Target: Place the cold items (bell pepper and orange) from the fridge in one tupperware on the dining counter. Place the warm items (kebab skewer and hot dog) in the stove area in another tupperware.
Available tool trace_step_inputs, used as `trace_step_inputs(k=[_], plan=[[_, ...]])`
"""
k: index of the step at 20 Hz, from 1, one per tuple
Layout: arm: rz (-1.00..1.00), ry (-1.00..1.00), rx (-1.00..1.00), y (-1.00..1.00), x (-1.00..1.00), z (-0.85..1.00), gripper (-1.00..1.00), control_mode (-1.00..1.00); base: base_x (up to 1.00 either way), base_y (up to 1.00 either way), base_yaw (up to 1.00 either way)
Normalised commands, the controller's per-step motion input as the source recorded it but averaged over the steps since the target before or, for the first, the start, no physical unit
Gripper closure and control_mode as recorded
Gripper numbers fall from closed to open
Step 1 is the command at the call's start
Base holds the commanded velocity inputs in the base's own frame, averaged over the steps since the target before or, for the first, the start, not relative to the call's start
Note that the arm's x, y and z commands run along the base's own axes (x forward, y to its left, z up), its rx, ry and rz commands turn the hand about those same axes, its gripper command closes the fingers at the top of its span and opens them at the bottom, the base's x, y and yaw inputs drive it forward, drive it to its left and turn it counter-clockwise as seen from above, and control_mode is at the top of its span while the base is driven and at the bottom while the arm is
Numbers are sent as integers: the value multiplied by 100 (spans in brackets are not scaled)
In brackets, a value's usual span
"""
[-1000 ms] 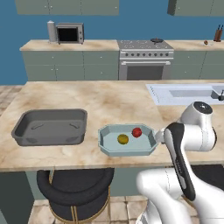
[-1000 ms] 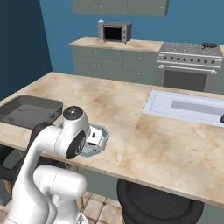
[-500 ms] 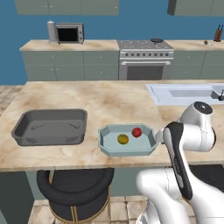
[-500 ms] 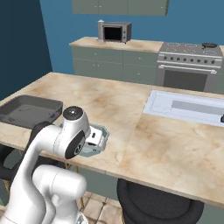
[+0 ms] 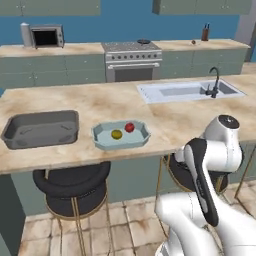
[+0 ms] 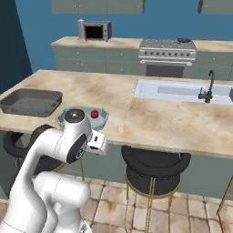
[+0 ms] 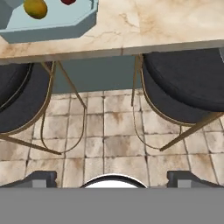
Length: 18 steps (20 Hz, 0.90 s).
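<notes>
the pincer (image 7: 112, 177) is seen spread wide and empty, aimed down at the floor tiles below the counter edge. the light blue tupperware (image 5: 121, 135) with the orange (image 5: 116, 134) and the bell pepper (image 5: 129, 127) is found ahead of it and off to its left — cold items judged done. the warm items are taken to lie far beyond the pincer, toward the stove (image 5: 132, 60) — they cannot be made out, so no long axis can be told.

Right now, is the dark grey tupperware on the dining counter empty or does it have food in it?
Empty. The dark grey tupperware shows only its bare floor, while the light blue tupperware beside it holds two items.
</notes>
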Motion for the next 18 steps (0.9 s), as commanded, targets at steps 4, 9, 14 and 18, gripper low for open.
trace_step_inputs(k=[4,9,14,18], plan=[[0,0,0,0,0,0,-100,100,-23,-16,-78],[0,0,0,0,0,0,-100,100,6,0,-93],[0,0,0,0,0,0,-100,100,5,-10,-74],[0,0,0,0,0,0,-100,100,21,-14,-73]])
